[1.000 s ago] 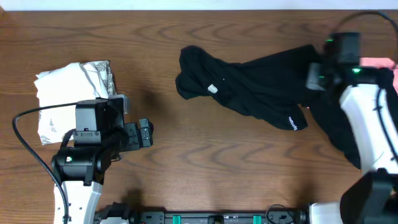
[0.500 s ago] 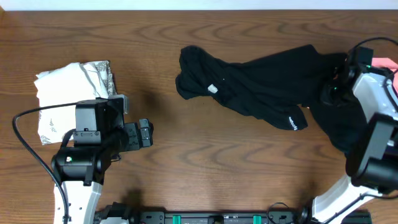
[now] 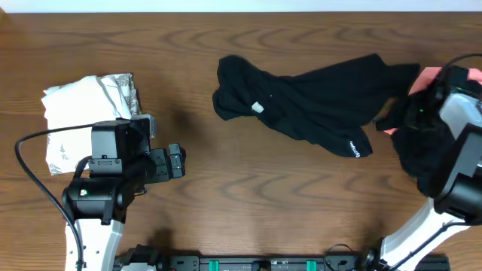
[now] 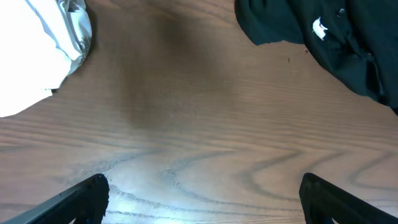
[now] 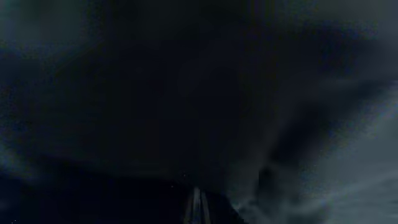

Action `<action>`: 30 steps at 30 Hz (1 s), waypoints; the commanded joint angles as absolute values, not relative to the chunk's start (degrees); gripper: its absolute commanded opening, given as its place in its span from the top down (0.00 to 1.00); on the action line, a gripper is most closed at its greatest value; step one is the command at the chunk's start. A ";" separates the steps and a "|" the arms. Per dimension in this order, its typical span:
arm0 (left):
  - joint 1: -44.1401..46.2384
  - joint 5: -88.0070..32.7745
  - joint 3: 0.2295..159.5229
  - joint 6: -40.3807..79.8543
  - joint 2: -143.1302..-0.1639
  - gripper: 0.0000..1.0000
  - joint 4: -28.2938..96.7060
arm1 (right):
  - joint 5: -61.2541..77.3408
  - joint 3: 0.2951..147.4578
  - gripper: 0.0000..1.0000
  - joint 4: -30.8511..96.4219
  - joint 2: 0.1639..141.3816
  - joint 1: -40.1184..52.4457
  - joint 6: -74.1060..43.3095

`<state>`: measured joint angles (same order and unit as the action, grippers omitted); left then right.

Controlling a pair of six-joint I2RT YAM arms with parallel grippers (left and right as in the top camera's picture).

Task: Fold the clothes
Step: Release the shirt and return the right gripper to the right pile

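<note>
We log the black shirt [image 3: 316, 102] sprawled on the table [image 3: 263, 196] from 12 toward 3 o'clock, with the pink piece [image 3: 428, 74] at its 3 o'clock end. The white, grey-printed garment [image 3: 83, 113] lies at 9 o'clock. Left claw [image 3: 176, 160] released over wood. Right claw [image 5: 196, 209] clenched amid black fabric.

Overhead: fixed high above, looking straight down on the brown tabletop [image 3: 226, 203], far enough off to take in most of it, far edge at the top.

Left wrist: low over the wood, tilted forward and down, with the left pincer [image 4: 200, 196] showing only as dark fingertips in the two bottom corners.

Shared with overhead: part of the white, grey-printed garment [image 4: 31, 56] at left, the left end of the black shirt [image 4: 348, 56] with its white tag [image 4: 319, 28] at right, bare wood between.

Right wrist: pressed close against dark fabric [image 5: 186, 93], near-black throughout; overlap with the other views impossible to tell.
</note>
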<state>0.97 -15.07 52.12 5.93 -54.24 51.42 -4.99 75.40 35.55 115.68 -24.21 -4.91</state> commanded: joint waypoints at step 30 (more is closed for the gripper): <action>3.27 -23.77 53.06 10.90 -56.36 0.02 44.69 | 20.14 80.53 0.62 44.97 86.41 -32.32 -1.96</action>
<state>1.48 -20.45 52.12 7.55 -54.68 45.63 16.62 80.79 41.85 89.14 -34.09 -4.45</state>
